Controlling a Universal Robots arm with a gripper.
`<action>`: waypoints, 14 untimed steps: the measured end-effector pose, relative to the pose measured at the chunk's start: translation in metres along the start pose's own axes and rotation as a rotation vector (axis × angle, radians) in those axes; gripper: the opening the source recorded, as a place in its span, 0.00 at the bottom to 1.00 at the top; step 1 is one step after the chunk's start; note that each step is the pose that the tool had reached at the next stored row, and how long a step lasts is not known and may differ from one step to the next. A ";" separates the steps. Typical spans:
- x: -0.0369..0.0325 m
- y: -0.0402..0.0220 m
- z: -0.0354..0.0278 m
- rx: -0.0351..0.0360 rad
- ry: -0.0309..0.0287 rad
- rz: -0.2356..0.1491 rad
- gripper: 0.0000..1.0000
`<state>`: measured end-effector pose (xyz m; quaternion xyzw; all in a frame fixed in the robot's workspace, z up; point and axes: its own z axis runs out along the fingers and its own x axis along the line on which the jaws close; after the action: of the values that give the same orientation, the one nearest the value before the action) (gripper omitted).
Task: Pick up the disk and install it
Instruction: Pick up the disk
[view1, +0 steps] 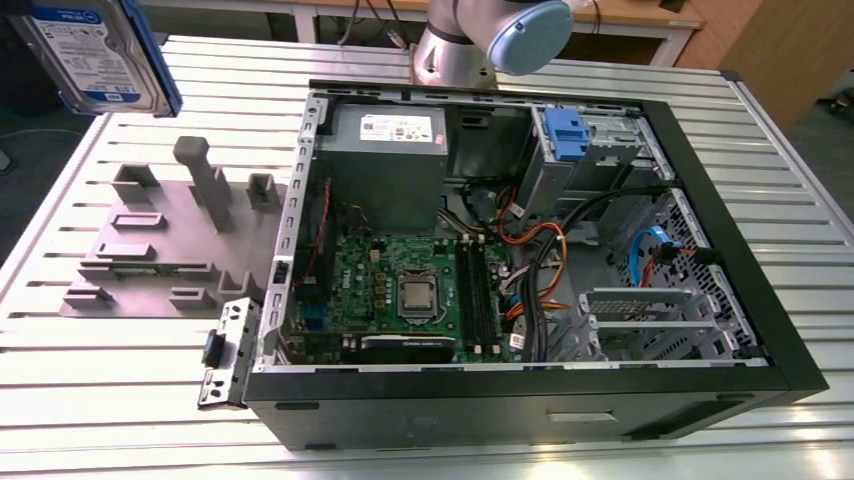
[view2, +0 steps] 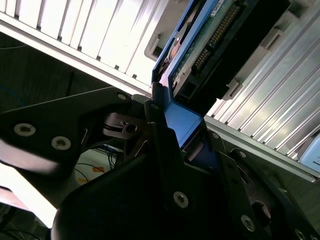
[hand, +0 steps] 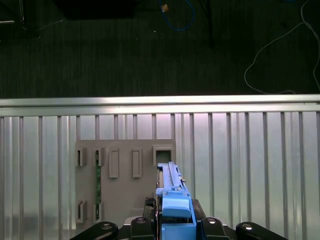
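Observation:
The disk (view1: 94, 55) hangs in the air at the exterior view's upper left, above the slatted table, its white-and-blue label facing the camera and its blue carrier along the edge. In the first wrist view the disk (hand: 172, 195) stands edge-on with its blue carrier end clamped in my gripper (hand: 175, 225). The second wrist view shows the disk's (view2: 210, 45) circuit-board side and the blue carrier tab seated in my gripper (view2: 175, 130), whose black fingers (view2: 157, 125) are shut on it.
An open black computer case (view1: 534, 400) lies on the slatted metal table (view1: 134, 400), with a blue bracket (view1: 567, 135) in its drive bay and a grey power supply (view1: 387, 150). A grey fixture plate (view1: 160, 240) with holders sits beside the case. Dark floor with cables (hand: 175, 40) lies beyond the table edge.

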<state>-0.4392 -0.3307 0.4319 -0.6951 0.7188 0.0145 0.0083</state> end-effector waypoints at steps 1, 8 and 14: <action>0.0000 0.0000 -0.0004 0.0001 -0.0001 0.000 0.36; -0.0001 0.0000 -0.0035 0.0000 -0.0002 0.000 0.36; -0.0002 0.0000 -0.0056 0.0001 -0.0002 0.000 0.36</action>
<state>-0.4392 -0.3307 0.4375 -0.6951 0.7187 0.0146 0.0084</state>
